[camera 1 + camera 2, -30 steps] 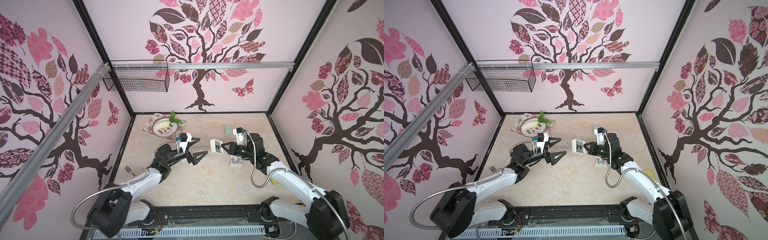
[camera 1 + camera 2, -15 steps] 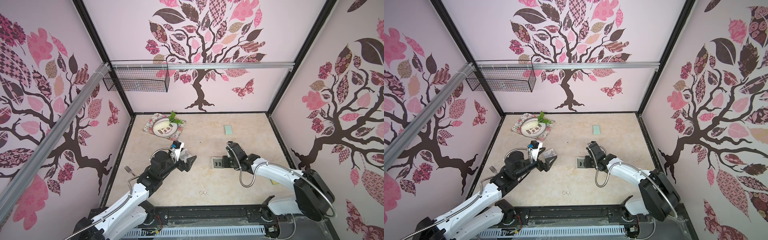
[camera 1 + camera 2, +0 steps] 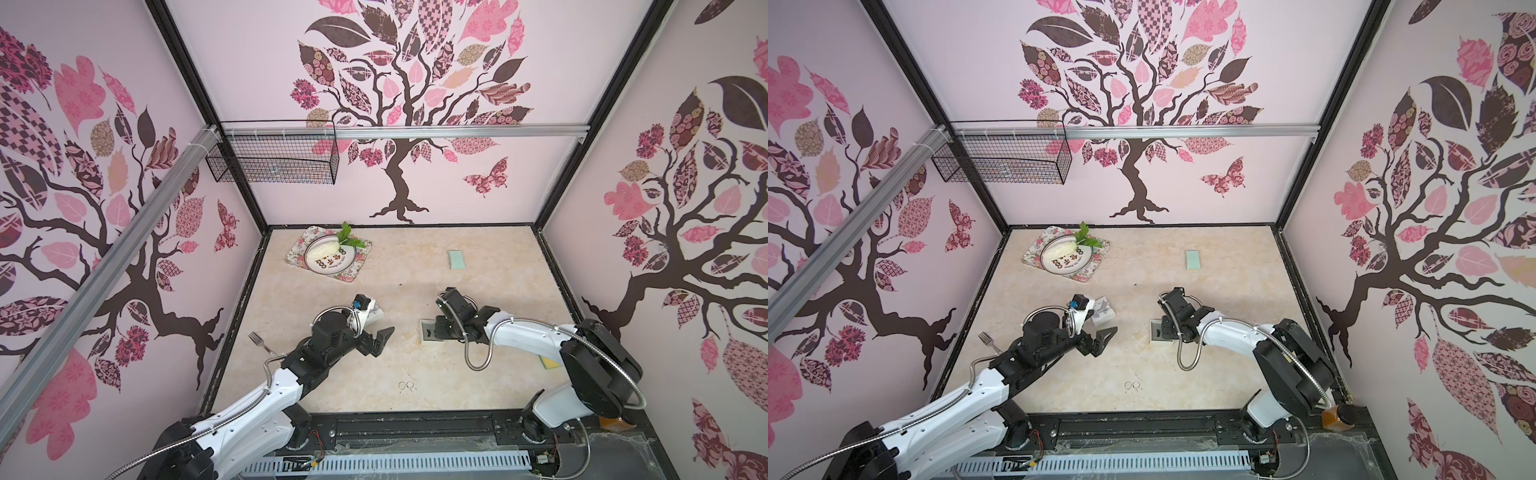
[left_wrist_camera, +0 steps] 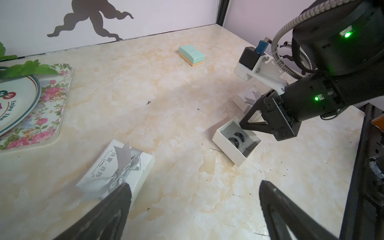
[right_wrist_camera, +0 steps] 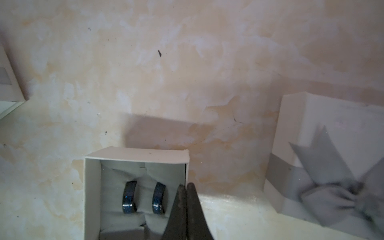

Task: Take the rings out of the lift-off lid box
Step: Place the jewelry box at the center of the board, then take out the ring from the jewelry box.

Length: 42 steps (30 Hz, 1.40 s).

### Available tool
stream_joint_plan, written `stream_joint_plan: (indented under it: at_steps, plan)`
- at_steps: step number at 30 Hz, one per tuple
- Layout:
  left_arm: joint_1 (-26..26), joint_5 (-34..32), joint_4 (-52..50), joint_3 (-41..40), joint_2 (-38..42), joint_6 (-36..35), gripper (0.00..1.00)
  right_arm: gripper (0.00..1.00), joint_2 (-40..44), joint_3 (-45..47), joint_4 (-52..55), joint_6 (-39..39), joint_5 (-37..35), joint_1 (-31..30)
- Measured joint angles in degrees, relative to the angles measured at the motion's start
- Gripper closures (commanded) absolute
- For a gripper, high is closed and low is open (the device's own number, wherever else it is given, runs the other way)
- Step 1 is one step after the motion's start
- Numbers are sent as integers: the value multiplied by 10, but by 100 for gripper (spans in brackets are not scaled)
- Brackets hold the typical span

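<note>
The right pincer (image 5: 186, 188) is pressing its two black fingers tight together on the thin side wall of a small open white box (image 5: 91, 197), which is sitting on the marble-look table (image 3: 498, 291) just right of centre. Inside the box, two black rings (image 5: 129, 197) are standing side by side in the slots of a grey cushion, close to the pinched wall. Two thin silver rings (image 3: 406, 385) are lying next to each other on the bare table, nearer the front edge and well apart from the box.

A white box with a grey bow (image 5: 332, 166) is resting just beside the open one. The left pincer (image 4: 195, 207) is hanging spread wide above the table left of centre, gripping nothing. A second bow-tied white box (image 4: 116, 166) is lying just beyond it.

Farther out, a pale green block (image 3: 456, 259) is sitting toward the far right. A plate (image 3: 332, 270) is resting on a flowered tray (image 3: 359, 266) at the far left, and a fork (image 3: 259, 341) is lying by the left wall.
</note>
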<state>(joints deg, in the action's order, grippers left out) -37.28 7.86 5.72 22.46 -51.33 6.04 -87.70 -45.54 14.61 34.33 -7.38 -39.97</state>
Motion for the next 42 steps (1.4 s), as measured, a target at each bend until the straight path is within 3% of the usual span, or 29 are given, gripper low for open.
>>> stream_joint_plan:
  at_steps: [3, 13, 15, 18, 23, 31, 33, 38, 42]
  plan:
    - [0, -1, 1, -1, 0, 0, 2, 81, 0, -3, 8, 4, -5, -6]
    - [0, -1, -5, 11, -32, -1, 2, 64, 36, -48, 62, -19, -10, -12]
    - [-2, -1, -9, 26, -55, -4, 2, 50, 59, -51, 62, -28, -3, -12]
    - [-11, -1, -11, 62, -103, -14, 2, 1, 96, -50, 70, -33, 17, -12]
    - [-44, -2, -3, 112, -171, -34, 2, 0, 152, -28, 84, -38, 35, -12]
    - [-48, 0, 61, 161, -306, -37, 2, 1, 197, -11, 106, -37, 42, -12]
    - [-48, 4, 91, 167, -337, -32, 2, 8, 197, -6, 104, -36, 46, -12]
    - [-49, 8, 164, 176, -400, -25, 2, 42, 189, 5, 94, -27, 57, -12]
    - [-56, 5, 212, 182, -442, -25, 2, 57, 170, 6, 82, -29, 66, -12]
